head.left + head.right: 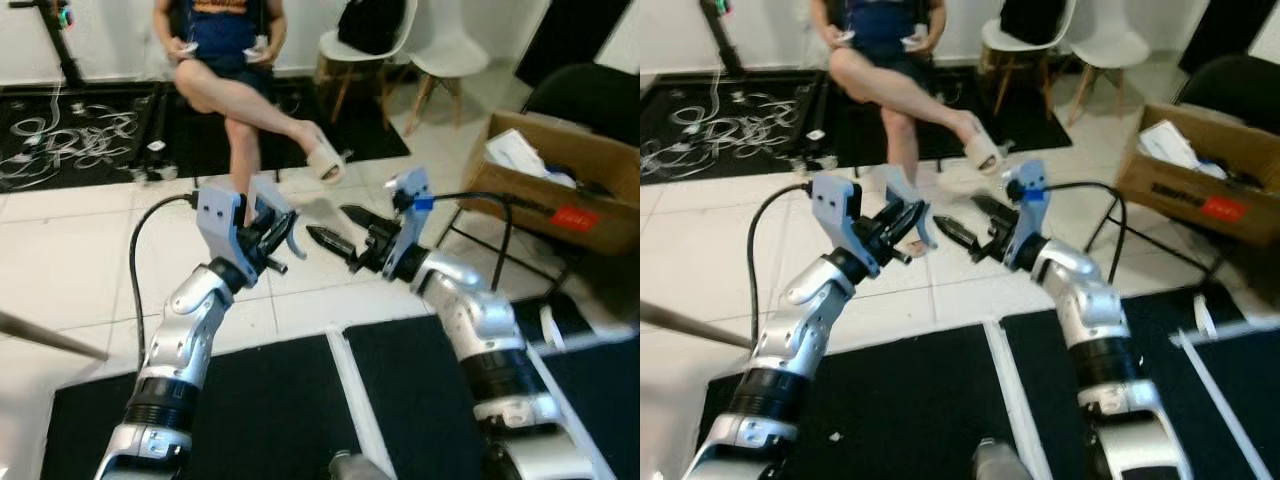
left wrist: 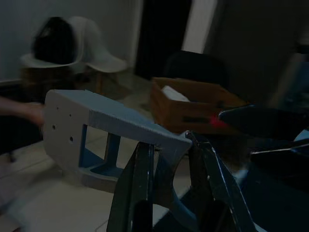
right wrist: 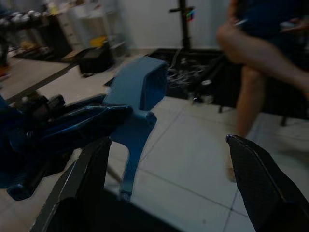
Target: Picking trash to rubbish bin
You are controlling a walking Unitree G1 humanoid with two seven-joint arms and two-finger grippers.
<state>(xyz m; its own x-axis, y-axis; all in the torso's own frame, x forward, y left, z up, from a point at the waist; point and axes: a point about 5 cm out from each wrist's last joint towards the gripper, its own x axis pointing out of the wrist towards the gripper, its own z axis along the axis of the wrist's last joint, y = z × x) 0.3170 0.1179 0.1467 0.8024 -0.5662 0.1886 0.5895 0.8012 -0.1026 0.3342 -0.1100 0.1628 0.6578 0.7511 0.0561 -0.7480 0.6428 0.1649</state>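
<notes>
My left gripper [image 1: 277,237] is shut on a blue-grey plastic bracket [image 1: 268,196], held up over the white tiled floor; the left wrist view shows the bracket [image 2: 96,125] clamped between the fingers [image 2: 140,193]. My right gripper [image 1: 337,228] is open just to the right, its tips pointing at the bracket and a short way from it. From the right wrist the blue bracket [image 3: 137,96] lies ahead of the wide-spread fingers [image 3: 82,193]. An open cardboard box [image 1: 560,185] with white paper inside stands on a black chair at the right.
A person sits straight ahead with legs crossed, the sandalled foot [image 1: 325,160] close behind the grippers. White chairs [image 1: 440,60] stand at the back, a black chair [image 1: 590,95] under the box. Black mats [image 1: 280,420] lie underfoot and a tangle of cables [image 1: 70,135] lies at far left.
</notes>
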